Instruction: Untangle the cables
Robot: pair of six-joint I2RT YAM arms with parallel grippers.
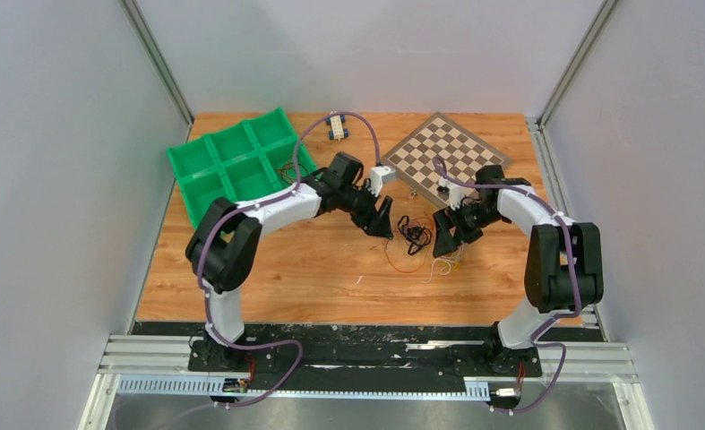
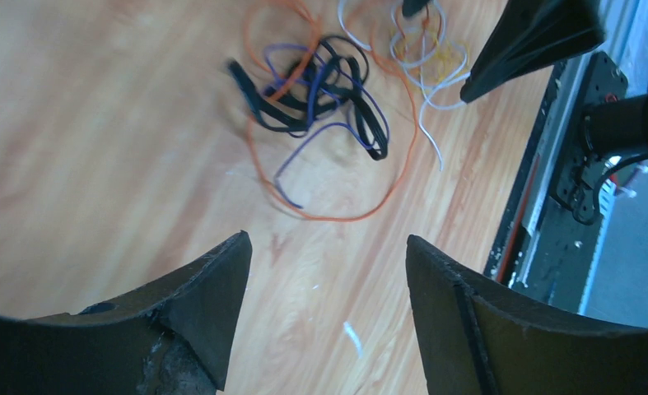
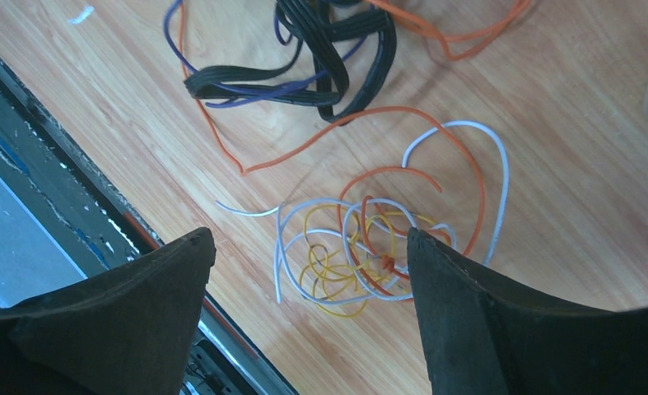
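A tangle of cables lies mid-table between the arms. A black ribbon cable (image 2: 320, 95) with a purple wire (image 2: 320, 132) and an orange wire (image 2: 361, 210) forms one clump (image 1: 414, 235). A second clump of white, yellow and orange wires (image 3: 361, 255) lies next to it (image 1: 445, 262). My left gripper (image 2: 328, 247) is open and empty, above bare wood left of the black clump (image 1: 382, 222). My right gripper (image 3: 308, 247) is open and empty, hovering over the white and yellow clump (image 1: 447, 235).
A green compartment bin (image 1: 236, 161) stands at the back left. A checkerboard (image 1: 445, 154) lies at the back right. A small toy vehicle (image 1: 336, 125) sits at the far edge. The black rail (image 3: 73, 189) runs along the table's near edge.
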